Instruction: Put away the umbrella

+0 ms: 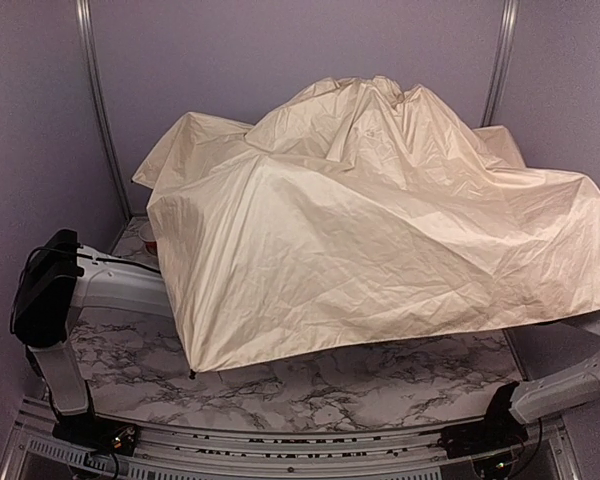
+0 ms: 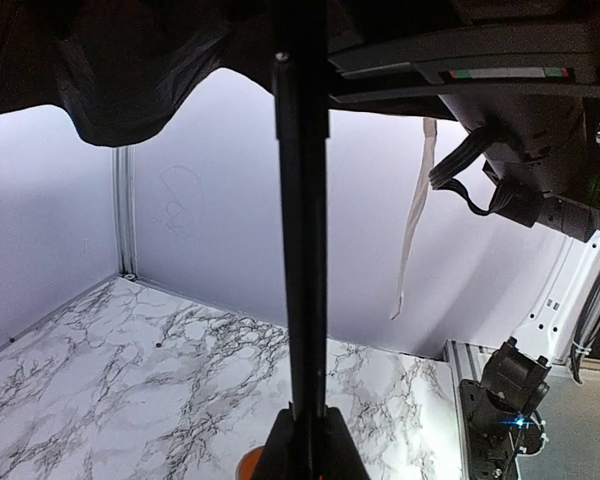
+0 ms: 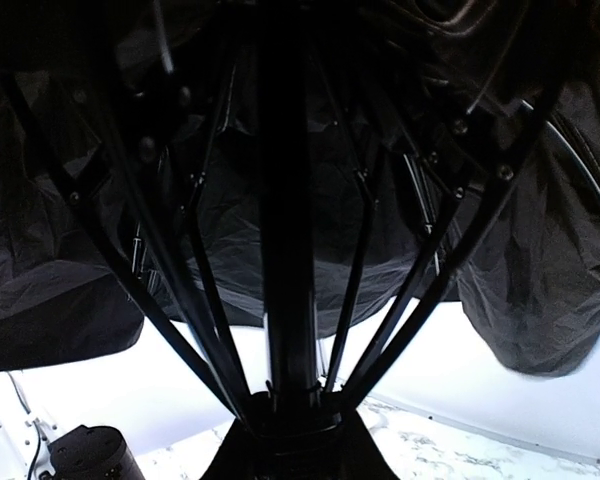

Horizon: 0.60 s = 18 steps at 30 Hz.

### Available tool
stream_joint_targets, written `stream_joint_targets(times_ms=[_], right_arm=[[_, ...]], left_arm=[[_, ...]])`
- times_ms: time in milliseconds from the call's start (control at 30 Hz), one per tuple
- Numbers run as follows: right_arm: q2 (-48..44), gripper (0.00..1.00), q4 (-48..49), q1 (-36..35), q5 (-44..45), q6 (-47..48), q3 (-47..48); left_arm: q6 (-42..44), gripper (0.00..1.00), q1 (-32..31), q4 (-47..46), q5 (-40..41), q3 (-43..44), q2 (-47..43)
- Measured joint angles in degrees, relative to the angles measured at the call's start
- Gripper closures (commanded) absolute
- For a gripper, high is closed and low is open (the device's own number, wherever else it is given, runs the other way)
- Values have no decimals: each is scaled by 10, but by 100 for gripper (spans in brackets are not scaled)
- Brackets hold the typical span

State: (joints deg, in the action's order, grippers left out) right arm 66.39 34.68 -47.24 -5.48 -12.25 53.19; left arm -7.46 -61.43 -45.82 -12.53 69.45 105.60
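No text, label, brand name, number or sign can be read in any of the three views. Among the nearest things to writing are two marks in the left wrist view. One is a faint looping scribble [image 2: 178,200] on the pale back wall [image 2: 240,260], too faint to make out as a letter or a figure. The other is a narrow strip [image 2: 500,73] with small red and green patches on the dark arm housing [image 2: 540,130], too small to tell whether it bears any characters. The cream fabric of the umbrella [image 1: 380,220] shows creases in the top view, and a small faint mark near its peak, too small to read.
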Motion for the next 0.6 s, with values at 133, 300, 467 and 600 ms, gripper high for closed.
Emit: stream_joint_targets(times_ms=[133, 300, 467, 600], right_arm=[[-18, 100, -8, 0, 8, 3, -18], [-31, 100, -33, -4, 7, 3, -50], [-5, 99, -37, -38, 15, 1, -106], [35, 99, -8, -58, 16, -6, -136]], left_arm=[[5, 100, 0, 3, 0, -13, -7], [19, 100, 2, 26, 2, -67, -46], [29, 100, 10, 48, 11, -89, -81], [34, 100, 16, 64, 24, -97, -108]])
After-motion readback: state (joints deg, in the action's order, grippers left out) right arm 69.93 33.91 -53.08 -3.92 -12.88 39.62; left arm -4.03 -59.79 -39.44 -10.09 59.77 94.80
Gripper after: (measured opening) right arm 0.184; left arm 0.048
